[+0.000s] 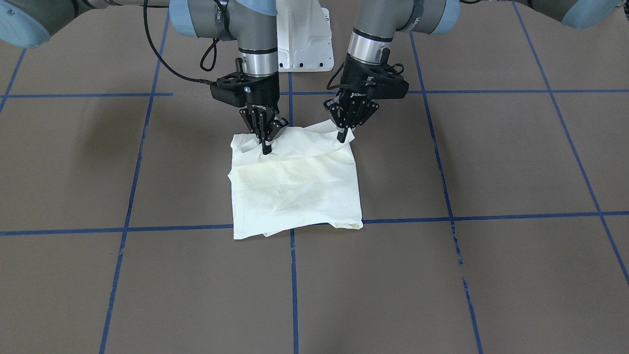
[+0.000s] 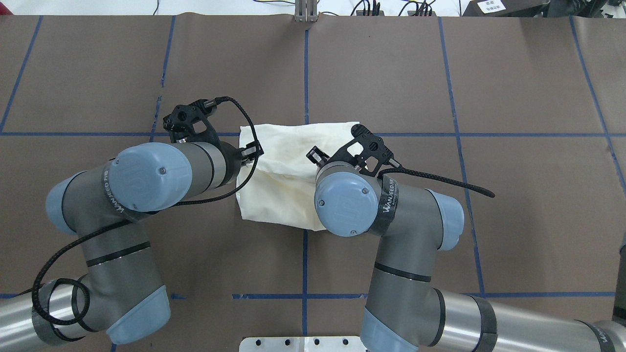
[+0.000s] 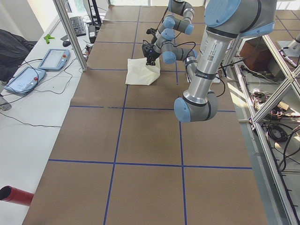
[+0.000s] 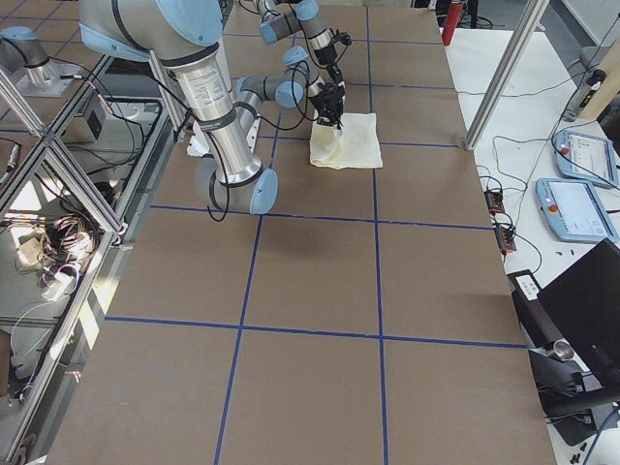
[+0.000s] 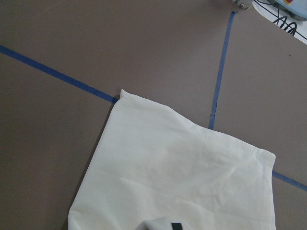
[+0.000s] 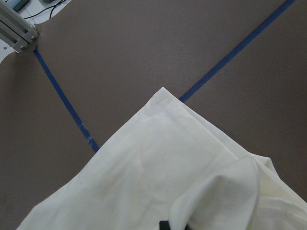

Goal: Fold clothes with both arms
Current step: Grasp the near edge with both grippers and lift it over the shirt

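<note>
The cream shirt (image 1: 295, 191) lies folded into a rough square in the middle of the table, plain side up, with no print showing. Its edge nearest the robot is bunched and lifted. My left gripper (image 1: 343, 137) is shut on that edge at one corner. My right gripper (image 1: 267, 148) is shut on the same edge at the other corner. From overhead the shirt (image 2: 293, 151) shows between the two wrists, which hide the fingers. Each wrist view looks across the cloth (image 5: 182, 167) (image 6: 144, 182) toward its far corners.
Blue tape lines (image 1: 293, 275) divide the brown table cover into squares. The white pedestal base (image 1: 304, 44) stands behind the grippers. Aluminium posts (image 3: 70, 33) (image 4: 504, 77) and teach pendants (image 3: 54, 58) (image 4: 581, 208) stand off the table's far side.
</note>
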`<state>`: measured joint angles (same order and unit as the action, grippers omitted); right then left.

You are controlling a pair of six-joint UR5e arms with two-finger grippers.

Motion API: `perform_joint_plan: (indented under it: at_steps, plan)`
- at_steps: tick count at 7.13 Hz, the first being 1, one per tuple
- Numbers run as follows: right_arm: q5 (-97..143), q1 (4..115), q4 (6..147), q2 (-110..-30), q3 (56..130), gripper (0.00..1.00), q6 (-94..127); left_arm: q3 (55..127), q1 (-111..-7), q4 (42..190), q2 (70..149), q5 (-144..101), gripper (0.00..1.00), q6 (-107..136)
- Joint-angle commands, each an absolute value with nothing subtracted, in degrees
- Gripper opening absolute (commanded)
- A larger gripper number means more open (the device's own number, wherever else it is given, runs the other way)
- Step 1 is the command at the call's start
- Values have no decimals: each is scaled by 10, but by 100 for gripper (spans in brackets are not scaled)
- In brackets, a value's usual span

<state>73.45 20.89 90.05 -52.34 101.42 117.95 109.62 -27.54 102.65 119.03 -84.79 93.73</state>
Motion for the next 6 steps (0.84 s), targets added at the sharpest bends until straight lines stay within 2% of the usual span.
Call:
perform_joint_plan:
  at_steps: [1,3,6]
  plan:
    - [737,219,897,-520,991,0,1173,1048,-292,1040,1208,-847,0,928]
    - [743,231,858,-507,942,0,1172,993,-295,1077,1228,-846,0,915]
    - [754,248,849,-478,891,0,1158,946,-304,1092,1243,-846,0,895]
